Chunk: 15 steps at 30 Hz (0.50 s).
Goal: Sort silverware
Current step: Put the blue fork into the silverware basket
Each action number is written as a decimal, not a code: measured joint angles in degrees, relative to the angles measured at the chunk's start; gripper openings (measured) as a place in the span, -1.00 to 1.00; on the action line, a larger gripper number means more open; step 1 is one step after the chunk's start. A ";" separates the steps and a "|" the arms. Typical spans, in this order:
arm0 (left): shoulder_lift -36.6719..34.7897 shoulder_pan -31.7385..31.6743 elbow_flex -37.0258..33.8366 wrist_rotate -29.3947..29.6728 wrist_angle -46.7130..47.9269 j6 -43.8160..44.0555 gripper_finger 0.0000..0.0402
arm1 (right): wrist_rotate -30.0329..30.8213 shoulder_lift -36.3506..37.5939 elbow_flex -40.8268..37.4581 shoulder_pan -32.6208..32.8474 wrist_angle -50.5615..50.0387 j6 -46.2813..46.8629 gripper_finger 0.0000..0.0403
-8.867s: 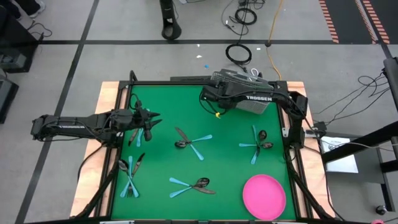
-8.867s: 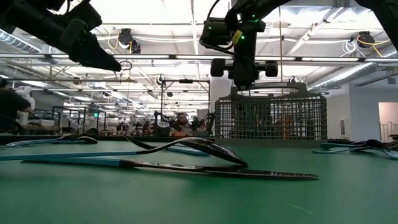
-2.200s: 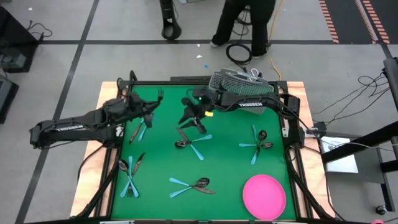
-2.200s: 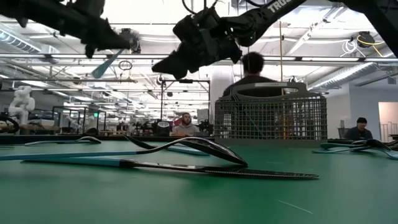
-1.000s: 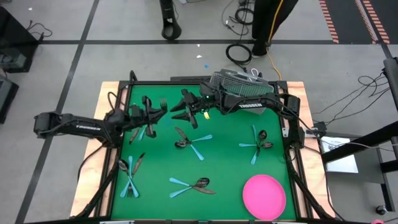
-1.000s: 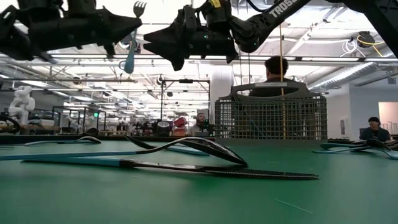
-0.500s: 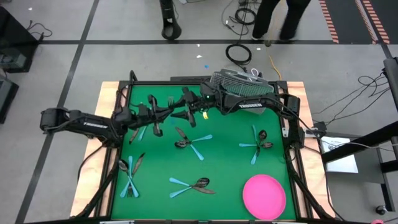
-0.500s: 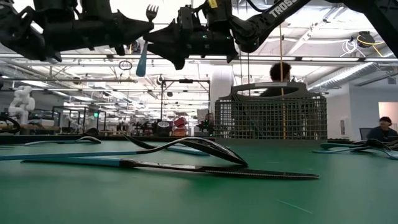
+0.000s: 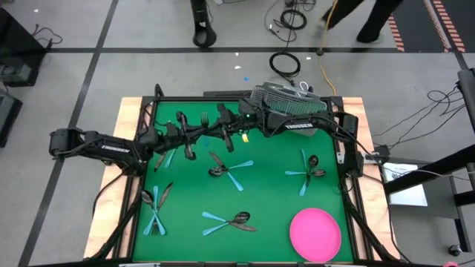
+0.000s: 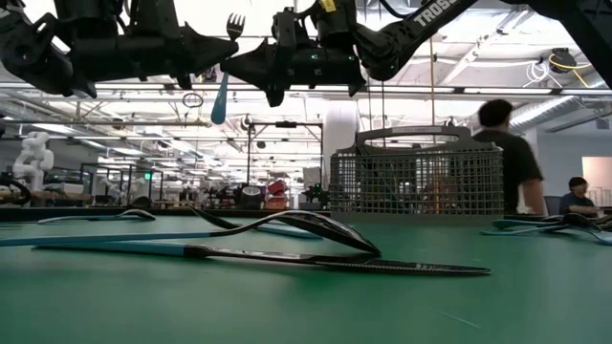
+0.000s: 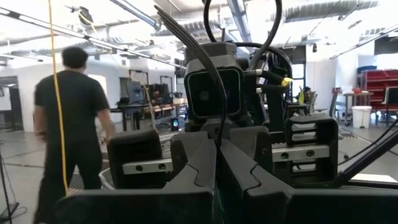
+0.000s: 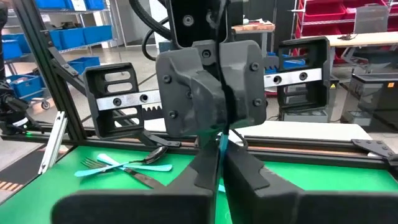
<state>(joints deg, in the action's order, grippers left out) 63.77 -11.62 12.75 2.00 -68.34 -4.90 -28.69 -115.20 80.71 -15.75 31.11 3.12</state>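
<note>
Your left gripper point(image 9: 190, 133) and right gripper point(image 9: 210, 134) meet tip to tip above the table's point(image 9: 267, 215) far half, both clamped on one fork point(image 10: 226, 65). Other silverware point(image 9: 230, 172) lies scattered on the mat, the caddy point(image 9: 286, 96) behind.

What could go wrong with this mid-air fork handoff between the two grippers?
1. Both the left gripper and right gripper are shut on the fork high above the table; pulling apart could wrench it free.
2. If dropped, it could land on the cutlery cluster below.
</note>
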 joint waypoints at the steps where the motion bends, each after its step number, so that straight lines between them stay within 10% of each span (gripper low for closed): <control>1: 0.00 0.02 0.00 0.00 0.02 -0.02 -0.96 | -0.13 0.00 0.00 0.00 -0.04 -0.13 -0.97; 15: -0.05 0.01 -0.02 4.47 4.23 0.02 -0.74 | 0.09 0.36 0.00 -1.20 -2.69 0.61 -1.00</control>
<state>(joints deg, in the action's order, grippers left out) 63.72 -11.62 12.73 6.47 -64.10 -4.89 -28.60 -114.83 80.71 -16.94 28.43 3.73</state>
